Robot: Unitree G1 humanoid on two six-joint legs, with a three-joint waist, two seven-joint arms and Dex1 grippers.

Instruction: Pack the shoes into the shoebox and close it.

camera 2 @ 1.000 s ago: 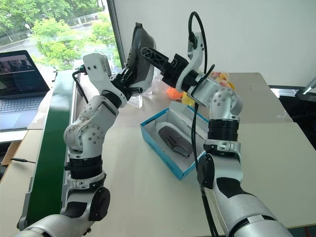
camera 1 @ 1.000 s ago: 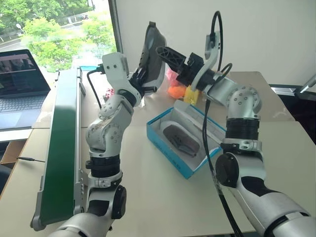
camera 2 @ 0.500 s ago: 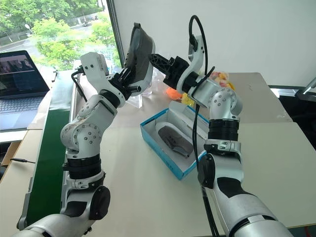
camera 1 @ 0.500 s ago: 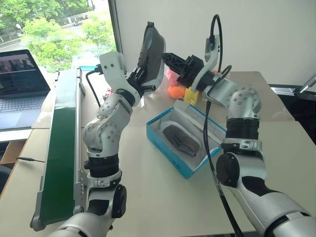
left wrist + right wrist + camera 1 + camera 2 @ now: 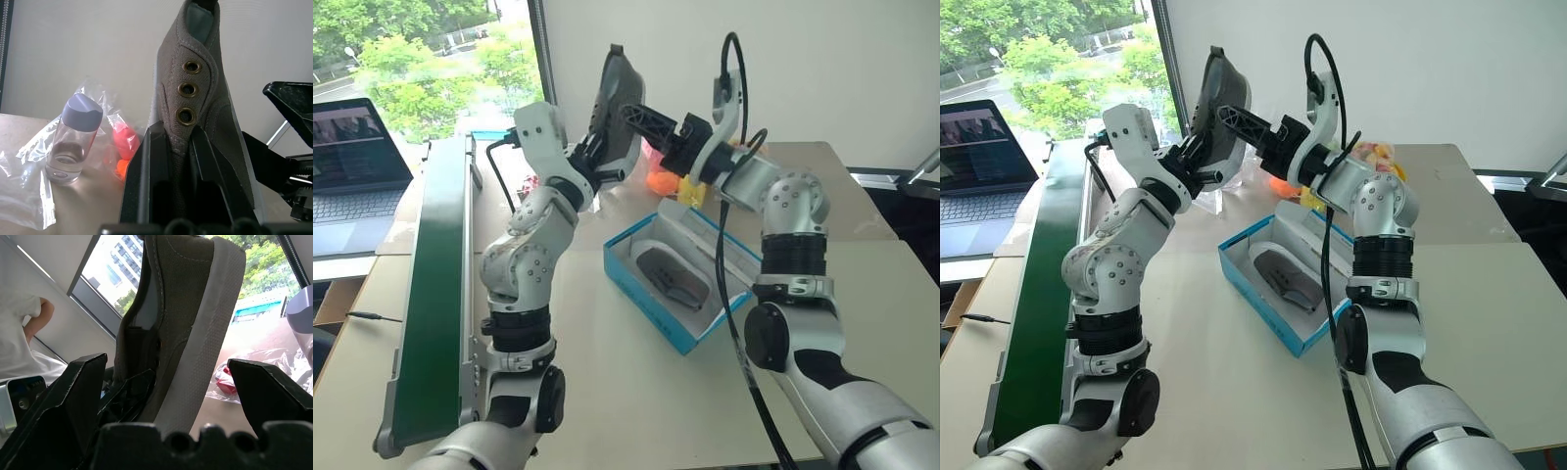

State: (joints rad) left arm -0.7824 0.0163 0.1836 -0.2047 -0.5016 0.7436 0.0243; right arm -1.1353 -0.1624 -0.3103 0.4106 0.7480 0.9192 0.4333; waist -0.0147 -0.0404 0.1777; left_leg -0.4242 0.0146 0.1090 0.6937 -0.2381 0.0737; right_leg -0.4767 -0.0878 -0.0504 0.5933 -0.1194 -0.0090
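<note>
1. Your left gripper (image 5: 597, 157) is clamping one shoe (image 5: 617, 108) upright, upper centre of frame.
2. Your right gripper (image 5: 631, 108) is gaping wide around it, gripping nothing.
3. The other shoe (image 5: 673, 277) is lying inside the shoebox (image 5: 636, 291), centre frame.

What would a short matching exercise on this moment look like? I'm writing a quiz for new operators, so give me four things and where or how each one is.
Things:
1. raised shoe
2. second shoe
3. right gripper
4. bottle

States:
A. lying inside the open blue box
B. open, fingers either side of the sole
C. standing on the table among clear plastic bags
D. held in the air by the left gripper

Pairs: 1-D, 2-A, 3-B, 4-C
</note>
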